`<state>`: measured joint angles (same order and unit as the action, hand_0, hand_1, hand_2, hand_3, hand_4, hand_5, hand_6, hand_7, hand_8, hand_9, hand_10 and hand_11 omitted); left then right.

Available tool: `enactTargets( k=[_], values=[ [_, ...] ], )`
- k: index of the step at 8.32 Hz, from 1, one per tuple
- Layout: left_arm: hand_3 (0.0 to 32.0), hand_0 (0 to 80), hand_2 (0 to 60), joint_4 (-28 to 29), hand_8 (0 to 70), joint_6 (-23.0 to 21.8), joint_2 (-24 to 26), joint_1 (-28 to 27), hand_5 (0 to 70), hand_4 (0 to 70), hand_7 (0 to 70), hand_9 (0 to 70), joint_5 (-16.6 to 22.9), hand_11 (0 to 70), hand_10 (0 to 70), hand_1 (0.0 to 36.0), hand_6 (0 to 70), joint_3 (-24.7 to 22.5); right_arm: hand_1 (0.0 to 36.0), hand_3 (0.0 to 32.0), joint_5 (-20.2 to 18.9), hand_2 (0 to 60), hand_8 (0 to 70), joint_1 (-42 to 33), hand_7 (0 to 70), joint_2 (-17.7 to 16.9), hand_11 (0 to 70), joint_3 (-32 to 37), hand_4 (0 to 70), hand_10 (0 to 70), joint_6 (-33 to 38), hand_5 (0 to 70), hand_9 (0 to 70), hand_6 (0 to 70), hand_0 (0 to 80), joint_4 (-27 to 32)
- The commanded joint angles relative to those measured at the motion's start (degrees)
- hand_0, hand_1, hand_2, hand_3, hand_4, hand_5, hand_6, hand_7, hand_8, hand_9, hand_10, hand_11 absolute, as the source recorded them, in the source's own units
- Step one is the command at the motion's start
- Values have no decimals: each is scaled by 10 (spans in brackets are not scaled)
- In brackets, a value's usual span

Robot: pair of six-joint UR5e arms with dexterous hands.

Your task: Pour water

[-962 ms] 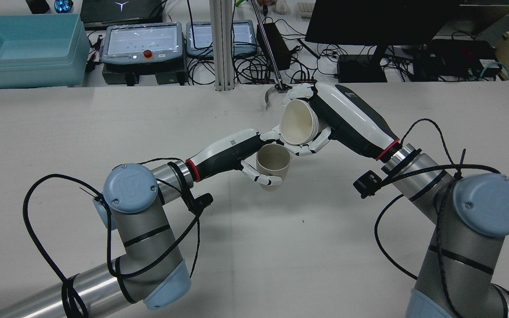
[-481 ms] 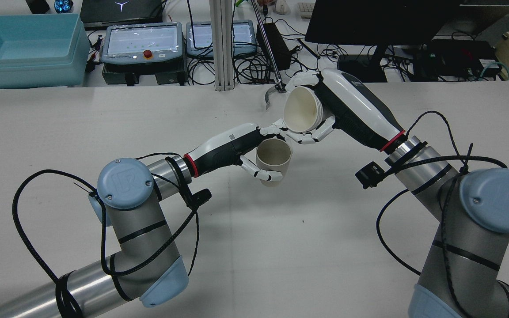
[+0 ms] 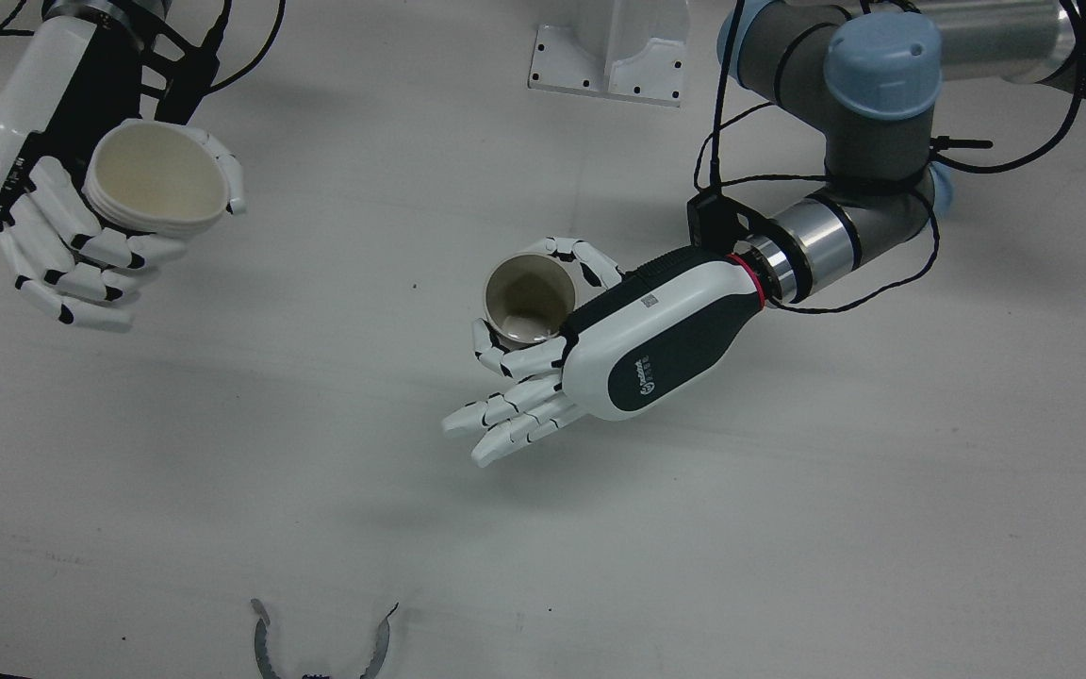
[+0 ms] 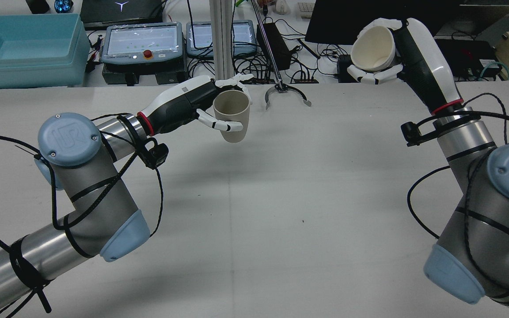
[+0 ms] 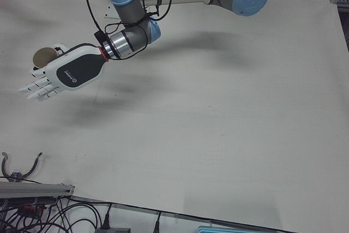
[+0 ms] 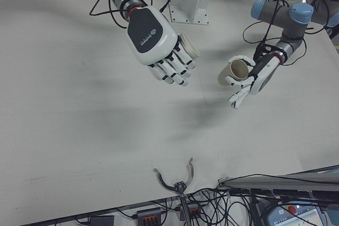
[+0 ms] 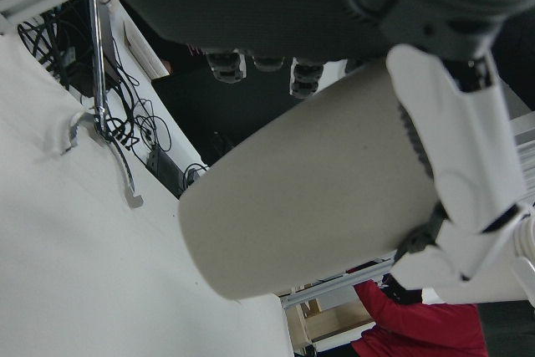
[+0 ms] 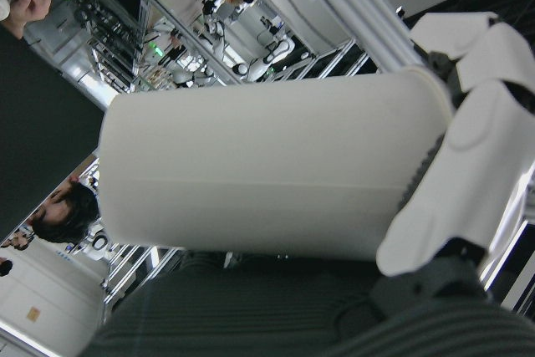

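My left hand (image 4: 184,106) is shut on a beige cup (image 4: 232,115) and holds it roughly upright above the far middle of the table, with the spare fingers stretched out. The cup also shows in the front view (image 3: 529,302) and the left hand view (image 7: 309,198). My right hand (image 4: 413,57) is shut on a white cup (image 4: 373,48), raised high at the far right and tilted with its mouth to the left. That cup also shows in the front view (image 3: 156,184) and the right hand view (image 8: 267,173). The two cups are far apart.
A metal claw-shaped tool (image 4: 283,92) lies at the table's far edge, between the hands. Beyond the table are a teal bin (image 4: 24,48), teach pendants (image 4: 142,42), cables and a dark monitor (image 4: 378,17). The arms' white pedestal base (image 3: 611,47) stands at the robot's side.
The cups were together, the white one tipped over the beige one. The right hand has swung up and to the right with its cup; the left hand has moved left and away.
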<state>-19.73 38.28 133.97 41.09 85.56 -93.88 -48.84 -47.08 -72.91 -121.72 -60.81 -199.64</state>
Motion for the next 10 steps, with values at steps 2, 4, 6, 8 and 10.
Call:
enactTargets(
  k=[2,4,6,8,10],
  values=[
    [0,370,600,10,0,-77,-103,84,441,230,89,3,-5,58,27,360,36,-9,360,0,84,600,282,-52,505,-37,517,120,266,352,228,563,379,432,481,14],
    [0,375,600,55,0,-102,-197,130,437,229,91,4,-29,58,27,360,36,-12,358,0,84,600,282,-67,477,-50,531,155,229,363,283,523,375,420,478,17],
    [0,372,600,112,0,-95,-292,131,419,222,90,4,-98,58,27,360,34,-16,341,0,84,600,273,-78,439,-51,535,224,200,366,367,449,358,397,473,22],
    [0,359,600,160,0,-91,-355,130,398,211,86,3,-131,59,28,360,31,-6,316,0,84,600,283,-70,420,-47,547,249,192,377,377,404,367,390,467,44],
    [0,357,600,166,0,-59,-363,130,392,208,83,2,-138,56,25,360,29,-7,305,0,84,600,252,-48,397,-57,515,250,176,351,415,388,324,368,469,61]
  ],
)
